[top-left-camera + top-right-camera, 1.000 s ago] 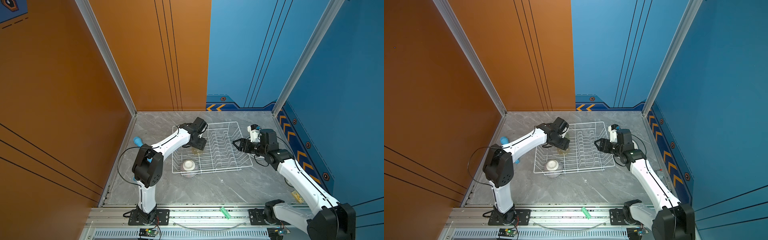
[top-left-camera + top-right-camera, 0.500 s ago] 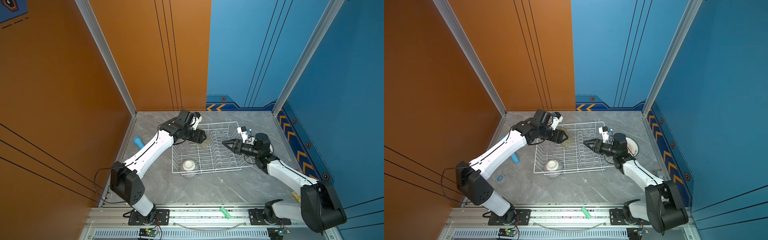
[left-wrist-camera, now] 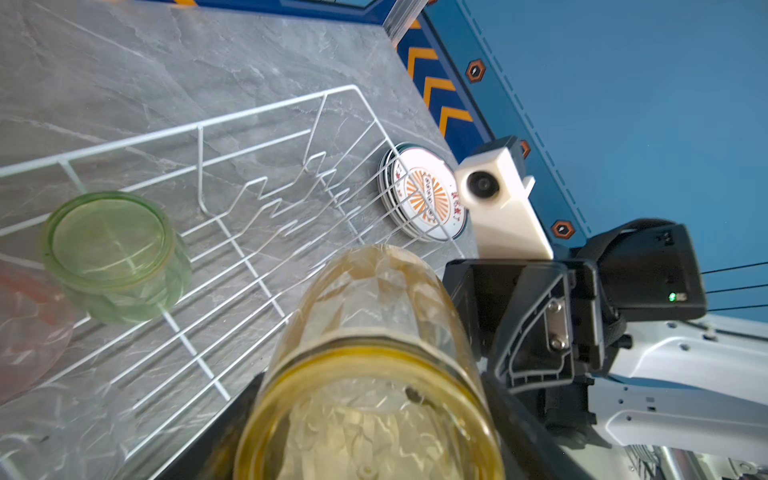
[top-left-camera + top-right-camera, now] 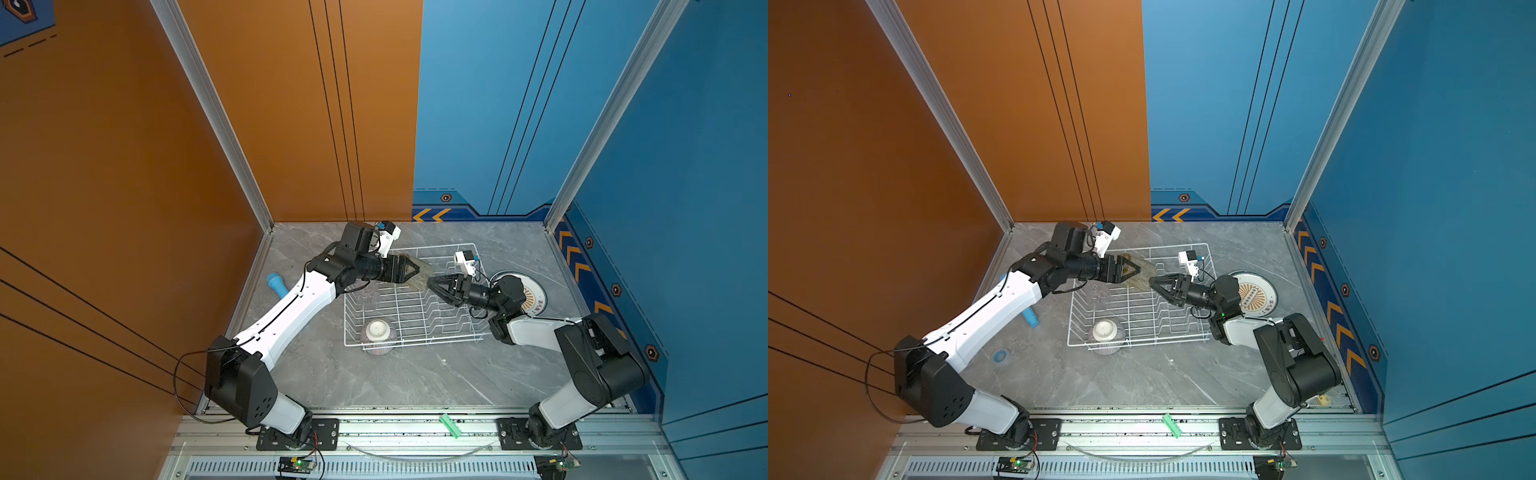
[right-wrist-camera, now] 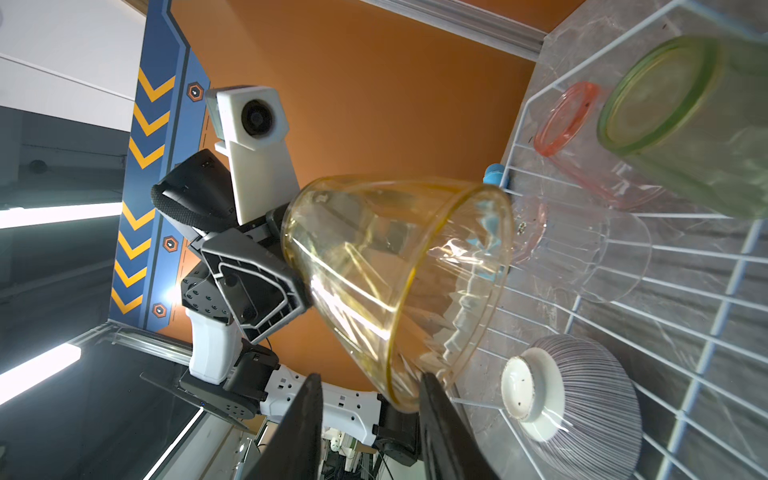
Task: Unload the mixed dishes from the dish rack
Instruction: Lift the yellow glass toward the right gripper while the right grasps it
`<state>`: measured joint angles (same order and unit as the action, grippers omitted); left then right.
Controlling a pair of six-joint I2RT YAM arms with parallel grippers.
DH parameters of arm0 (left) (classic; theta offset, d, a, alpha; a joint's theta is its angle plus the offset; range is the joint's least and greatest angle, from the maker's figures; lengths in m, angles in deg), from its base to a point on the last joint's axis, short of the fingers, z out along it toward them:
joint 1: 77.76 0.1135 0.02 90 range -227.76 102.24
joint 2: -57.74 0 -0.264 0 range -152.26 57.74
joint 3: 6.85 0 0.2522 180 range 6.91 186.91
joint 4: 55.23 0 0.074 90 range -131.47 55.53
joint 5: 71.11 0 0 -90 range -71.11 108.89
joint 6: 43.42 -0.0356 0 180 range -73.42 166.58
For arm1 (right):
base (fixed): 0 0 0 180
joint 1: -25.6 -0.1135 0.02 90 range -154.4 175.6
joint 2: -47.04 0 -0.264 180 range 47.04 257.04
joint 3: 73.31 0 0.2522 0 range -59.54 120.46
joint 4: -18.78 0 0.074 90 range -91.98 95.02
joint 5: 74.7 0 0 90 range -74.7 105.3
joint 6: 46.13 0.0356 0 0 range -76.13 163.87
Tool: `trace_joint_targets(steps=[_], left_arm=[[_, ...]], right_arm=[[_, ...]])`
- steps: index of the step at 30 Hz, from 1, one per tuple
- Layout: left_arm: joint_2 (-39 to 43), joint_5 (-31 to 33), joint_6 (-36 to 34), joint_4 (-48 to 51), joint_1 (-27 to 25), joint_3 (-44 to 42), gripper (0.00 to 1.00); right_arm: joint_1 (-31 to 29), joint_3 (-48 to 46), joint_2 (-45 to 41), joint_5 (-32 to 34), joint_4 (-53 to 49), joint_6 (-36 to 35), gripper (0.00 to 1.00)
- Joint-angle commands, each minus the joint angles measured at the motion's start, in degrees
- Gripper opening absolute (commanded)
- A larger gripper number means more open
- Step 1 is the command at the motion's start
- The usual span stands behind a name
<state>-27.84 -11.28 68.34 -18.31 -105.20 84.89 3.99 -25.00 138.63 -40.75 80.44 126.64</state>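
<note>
Yellow tumbler (image 4: 419, 282) btwn L claw (image 4: 417, 269) & R claw (image 4: 432, 281), above dish rack (image 4: 436, 338)

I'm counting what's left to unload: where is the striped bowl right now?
In both top views the striped bowl sits upside down in the near-left corner of the dish rack, against its front rim.

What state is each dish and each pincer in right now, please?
left pincer, shut on the yellow tumbler
yellow tumbler, lifted over the dish rack, lying sideways
right pincer, open, astride the tumbler's rim
green tumbler, upside down in rack
pink tumbler, upside down in rack
clear tumbler, in rack
striped bowl, upside down in rack
plates, stacked flat on the table
</note>
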Motion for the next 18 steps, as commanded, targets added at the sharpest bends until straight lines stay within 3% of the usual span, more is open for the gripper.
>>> trace_joint_targets(steps=[1,11,18], left_arm=[[1.6,-5.05,2.79,-6.69,0.59,-1.43,0.49],[0.68,-9.18,7.45,-15.16,0.55,-5.05,0.49],[1.08,-9.17,7.26,-15.05,0.66,-5.72,0.49]], right_arm=[[-0.91,1.92,0.08,-0.9,5.79,2.23,0.37],[-1.29,6.07,-1.33,0.13,5.82,1.0,0.34],[-0.57,7.65,-1.05,1.72,5.8,1.35,0.12]])
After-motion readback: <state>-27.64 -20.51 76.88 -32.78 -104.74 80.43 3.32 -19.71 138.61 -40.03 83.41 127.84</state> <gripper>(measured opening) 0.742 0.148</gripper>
